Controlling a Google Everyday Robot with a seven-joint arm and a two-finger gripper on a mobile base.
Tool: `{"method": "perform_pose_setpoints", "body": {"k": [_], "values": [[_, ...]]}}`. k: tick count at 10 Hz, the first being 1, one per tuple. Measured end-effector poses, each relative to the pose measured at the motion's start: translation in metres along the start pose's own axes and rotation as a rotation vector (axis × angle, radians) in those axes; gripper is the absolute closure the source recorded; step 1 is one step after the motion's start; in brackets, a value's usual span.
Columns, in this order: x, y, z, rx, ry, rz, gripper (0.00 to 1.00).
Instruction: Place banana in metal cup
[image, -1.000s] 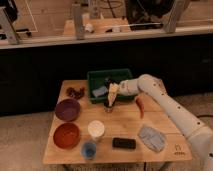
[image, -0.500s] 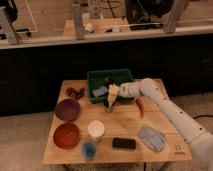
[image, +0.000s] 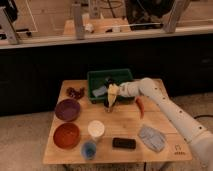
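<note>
The yellow banana (image: 113, 94) stands nearly upright at the front edge of the green bin, its lower end in or just over the small metal cup (image: 108, 107) on the table. My gripper (image: 119, 90) comes in from the right on the white arm (image: 165, 107) and is open at the banana's upper part. The cup is mostly hidden behind the banana's lower end.
A green bin (image: 100, 78) stands at the table's back. A red chili (image: 140, 106) lies right of the cup. A purple bowl (image: 67, 109), brown-red bowl (image: 66, 135), white cup (image: 96, 129), blue cup (image: 89, 148), black object (image: 124, 143) and grey cloth (image: 151, 137) sit nearer the front.
My gripper has opened, with the banana staying over the metal cup. Nothing else has moved.
</note>
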Motion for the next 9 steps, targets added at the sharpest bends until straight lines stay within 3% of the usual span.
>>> {"method": "perform_pose_setpoints", "body": {"k": [6, 8, 9], "values": [[0.0, 0.001, -0.001, -0.006, 0.0, 0.004, 0.2], [0.007, 0.011, -0.014, -0.057, 0.018, 0.049, 0.2], [0.014, 0.022, -0.031, -0.098, 0.033, 0.091, 0.2]]}}
